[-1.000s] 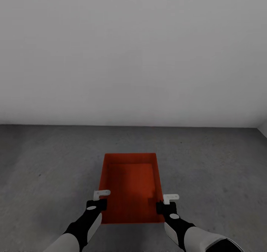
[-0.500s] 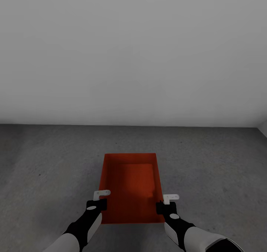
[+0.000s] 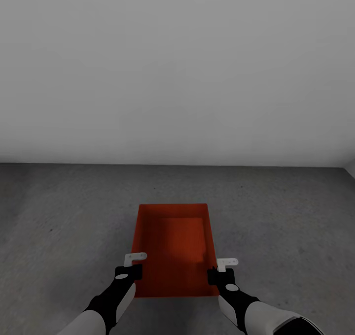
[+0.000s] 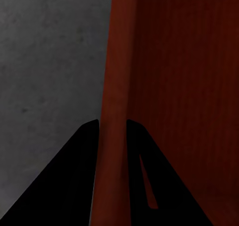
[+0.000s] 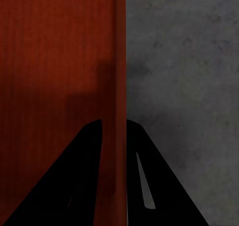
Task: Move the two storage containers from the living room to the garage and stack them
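Gripping one container (image 3: 172, 248) by its long side walls, near end: left gripper (image 3: 132, 266) jaws pinch the left wall, one finger (image 4: 74, 186) outside over concrete, the other inside the box. Right gripper (image 3: 223, 270) jaws pinch the right wall the same way, a finger (image 5: 79, 181) inside, the other outside. Box sits level between both arms, open side up, interior bare, orange-red. Cannot tell whether its base touches the floor (image 3: 69, 226) or is held just above it. Beyond the box, dark grey concrete runs to a plain pale wall (image 3: 177, 68).
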Robot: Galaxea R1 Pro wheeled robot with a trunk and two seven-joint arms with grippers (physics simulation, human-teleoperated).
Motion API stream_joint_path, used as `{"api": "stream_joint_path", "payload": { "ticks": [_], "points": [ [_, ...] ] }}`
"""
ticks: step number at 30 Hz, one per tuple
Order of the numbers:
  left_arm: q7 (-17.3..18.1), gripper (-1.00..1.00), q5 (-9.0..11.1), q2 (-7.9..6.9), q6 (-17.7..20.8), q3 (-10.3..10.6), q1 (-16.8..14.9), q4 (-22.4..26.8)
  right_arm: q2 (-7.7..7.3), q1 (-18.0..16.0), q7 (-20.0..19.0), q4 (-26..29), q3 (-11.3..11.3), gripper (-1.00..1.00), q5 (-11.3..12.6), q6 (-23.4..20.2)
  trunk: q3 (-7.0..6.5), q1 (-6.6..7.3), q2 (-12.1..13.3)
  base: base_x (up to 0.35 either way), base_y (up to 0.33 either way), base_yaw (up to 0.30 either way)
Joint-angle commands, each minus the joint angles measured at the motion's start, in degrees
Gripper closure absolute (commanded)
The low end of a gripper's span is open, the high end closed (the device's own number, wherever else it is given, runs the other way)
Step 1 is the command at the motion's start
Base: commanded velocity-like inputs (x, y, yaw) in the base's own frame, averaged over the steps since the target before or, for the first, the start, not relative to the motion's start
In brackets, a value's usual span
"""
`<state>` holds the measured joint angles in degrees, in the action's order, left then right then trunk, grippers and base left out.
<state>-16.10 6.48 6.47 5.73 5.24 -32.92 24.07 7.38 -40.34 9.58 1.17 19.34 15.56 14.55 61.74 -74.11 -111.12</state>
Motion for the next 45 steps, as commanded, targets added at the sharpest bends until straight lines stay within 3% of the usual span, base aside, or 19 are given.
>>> {"api": "stream_joint_path", "payload": {
  "ticks": [1,24,45],
  "points": [
    [-0.86,1.00,-0.01,-1.90,0.42,-1.38,-0.04,0.23,0.01,0.00,0.18,0.06,-1.59,1.00,0.09,0.13,0.22,-0.22,-0.43,0.000,0.000,0.000],
    [-0.86,1.00,0.02,-1.90,0.38,-1.38,-0.04,0.28,0.01,0.00,0.18,0.06,-1.59,1.00,0.09,0.13,4.35,-5.27,-9.66,0.000,0.000,0.000],
    [-0.86,1.00,-0.01,-1.90,0.34,-1.38,-0.04,0.28,0.01,0.00,0.18,0.06,-1.59,1.00,0.09,0.13,4.35,-5.27,-9.66,0.000,0.000,0.000]
  ]
}}
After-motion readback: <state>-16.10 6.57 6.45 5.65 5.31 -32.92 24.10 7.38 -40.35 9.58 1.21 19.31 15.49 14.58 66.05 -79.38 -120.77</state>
